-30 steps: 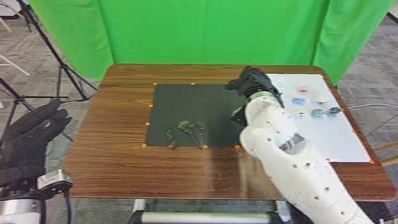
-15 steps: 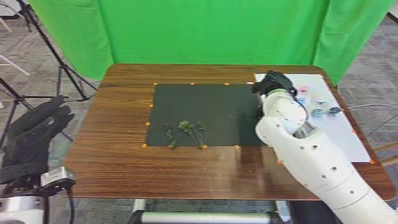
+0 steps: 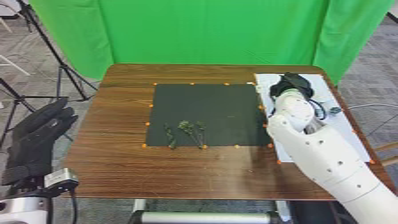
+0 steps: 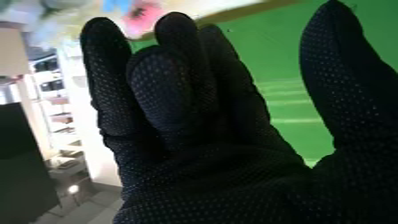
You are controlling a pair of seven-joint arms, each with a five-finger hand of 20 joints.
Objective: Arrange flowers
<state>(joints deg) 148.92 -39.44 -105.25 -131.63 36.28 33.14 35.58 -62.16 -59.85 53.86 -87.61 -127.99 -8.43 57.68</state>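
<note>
A robot's right hand (image 3: 291, 84) hangs over the far part of a white sheet (image 3: 320, 82) along the right side of the brown worktop (image 3: 111, 155), its fingers (image 4: 160, 85) empty and partly curled, the thumb apart. A grey-green flower (image 3: 335, 110) sits on the sheet just beside the hand, close to the worktop's right edge; the right wrist view shows a pink flower (image 4: 143, 17) beyond the fingertips. Three green stems (image 3: 188, 129) lie at the near edge of a dark mat (image 3: 209, 102), well apart from that hand, and a broad strip of wood runs between mat and left edge. Just outside that edge is the left hand (image 3: 35, 140), fingers loosely extended. A green curtain (image 3: 222, 35) hangs behind the far edge.
</note>
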